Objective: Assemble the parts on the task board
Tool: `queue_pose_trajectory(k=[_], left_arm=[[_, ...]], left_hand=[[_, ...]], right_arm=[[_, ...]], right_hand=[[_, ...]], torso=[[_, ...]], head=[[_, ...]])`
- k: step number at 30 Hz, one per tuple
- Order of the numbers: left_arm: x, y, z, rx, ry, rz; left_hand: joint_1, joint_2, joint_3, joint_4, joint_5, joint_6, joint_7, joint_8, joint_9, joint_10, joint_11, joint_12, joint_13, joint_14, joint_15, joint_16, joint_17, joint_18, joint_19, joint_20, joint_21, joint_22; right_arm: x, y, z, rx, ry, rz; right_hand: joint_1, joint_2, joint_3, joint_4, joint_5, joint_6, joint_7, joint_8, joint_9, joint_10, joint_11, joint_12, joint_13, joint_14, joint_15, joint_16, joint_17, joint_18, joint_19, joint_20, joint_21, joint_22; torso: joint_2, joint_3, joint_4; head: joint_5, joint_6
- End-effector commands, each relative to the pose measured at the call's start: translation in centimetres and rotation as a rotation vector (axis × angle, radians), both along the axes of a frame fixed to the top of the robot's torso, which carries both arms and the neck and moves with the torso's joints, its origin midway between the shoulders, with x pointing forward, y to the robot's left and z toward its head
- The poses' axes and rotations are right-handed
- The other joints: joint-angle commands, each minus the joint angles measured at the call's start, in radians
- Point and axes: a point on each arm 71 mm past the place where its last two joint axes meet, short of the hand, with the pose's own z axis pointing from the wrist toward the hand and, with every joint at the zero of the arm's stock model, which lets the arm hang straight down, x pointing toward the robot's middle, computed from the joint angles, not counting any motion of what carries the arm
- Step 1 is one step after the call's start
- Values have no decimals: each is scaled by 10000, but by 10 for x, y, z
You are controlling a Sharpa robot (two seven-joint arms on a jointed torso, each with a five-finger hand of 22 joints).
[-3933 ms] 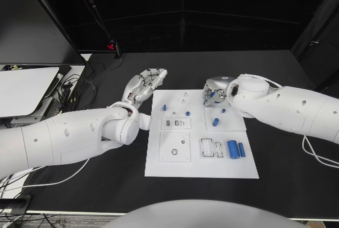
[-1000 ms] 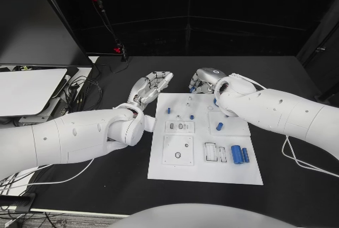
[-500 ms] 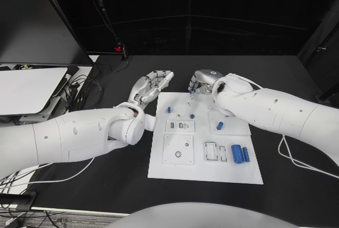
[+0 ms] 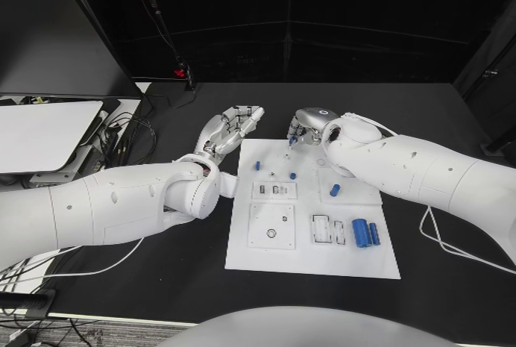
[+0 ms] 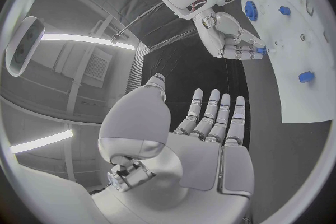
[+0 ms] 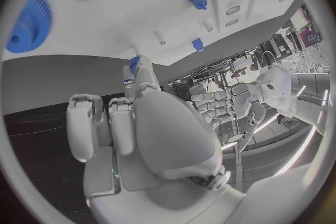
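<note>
The task board (image 4: 312, 254) is lying flat in the middle of the head view, on the black table (image 4: 430, 123). Both arms are reaching toward its upper edge.

The left hand (image 4: 228, 132) is hovering just off the board's upper-left corner, over bare table. In the left wrist view its fingers (image 5: 210, 115) are extending straight and slightly apart, and nothing is sitting in the palm.

The right hand (image 4: 306, 127) is positioned at the board's top edge, right of the left hand and apart from it. A small blue part (image 4: 291, 140) is showing at its fingertips in the head view. In the right wrist view the same blue part (image 6: 134, 64) is sitting at the tip of a raised finger, with the other fingers (image 6: 84, 123) curled in beside it. The left wrist view shows the piece (image 5: 262, 50) pinched at the fingertips above the board's edge.

Further parts are resting on the board:
- A blue peg (image 4: 256, 166) is standing at the upper left.
- A smaller blue peg (image 4: 291, 175) is standing just right of it.
- A blue cylinder (image 4: 335, 189) is lying right of centre.
- Two larger blue cylinders (image 4: 365, 233) are lying side by side at the lower right.
- A blue gear (image 6: 28, 23) is appearing on the board in the right wrist view.
</note>
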Motion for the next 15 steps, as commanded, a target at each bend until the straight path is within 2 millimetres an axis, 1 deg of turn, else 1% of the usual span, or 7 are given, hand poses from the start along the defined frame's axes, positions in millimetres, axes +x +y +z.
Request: queue_pose_trajectory(k=[1, 4, 5, 8, 15], left_arm=[[-7, 0, 24, -898, -3394, -264], [-7, 0, 24, -889, -3392, -257], [-7, 0, 24, -889, -3391, -257], [-7, 0, 24, -891, -3388, -260], [-7, 0, 24, -882, -3384, -248]], left_hand=[[25, 94, -33, 17, 35, 55, 1518, 53, -11, 41, 2, 35, 6, -6, 47, 33, 17, 120, -11, 52, 20, 7], [27, 99, -38, 15, 37, 56, 1519, 53, -15, 41, 4, 37, 5, -5, 50, 34, 17, 119, -10, 53, 24, 12], [27, 99, -38, 15, 37, 56, 1519, 53, -15, 41, 4, 37, 5, -5, 50, 34, 17, 119, -10, 53, 24, 12], [27, 99, -38, 15, 37, 56, 1519, 53, -15, 41, 4, 37, 5, -5, 50, 34, 17, 119, -10, 53, 24, 12], [29, 102, -40, 14, 39, 56, 1519, 53, -17, 41, 4, 37, 5, -5, 51, 35, 17, 118, -10, 54, 26, 13]], right_arm=[[0, 2, -1, -121, -1, 79], [-1, 4, -2, -116, 29, 85], [-1, 4, -3, -117, 42, 87], [-1, 5, -3, -112, 53, 103], [0, 6, -4, -40, -52, 95]], right_hand=[[25, 51, 17, 66, 44, -35, 29, -38, 12, 40, 37, -52, 17, 763, 21, 18, 936, -62, 675, -15, 47, 1971], [24, 49, 20, 72, 44, -41, 31, -50, 10, 36, 40, -67, 17, 761, 24, 17, 927, -60, 670, -13, 42, 1961], [24, 48, 21, 77, 44, -46, 32, -58, 9, 33, 42, -77, 17, 760, 25, 16, 922, -58, 666, -12, 39, 1954], [26, 45, 24, 81, 44, -52, 33, -70, 8, 26, 46, -95, 17, 760, 28, 16, 922, -54, 657, -9, 30, 1938], [37, 47, 39, 91, 46, -68, 36, -101, 4, 8, 53, -137, 17, 760, 34, 16, 926, -52, 653, -3, 27, 1932]], torso=[[3, 2, 9], [5, 2, 10], [4, -3, 2], [2, -2, 8], [0, 0, 13]], head=[[8, -24], [14, -47], [25, -54], [62, -45], [90, -65]])
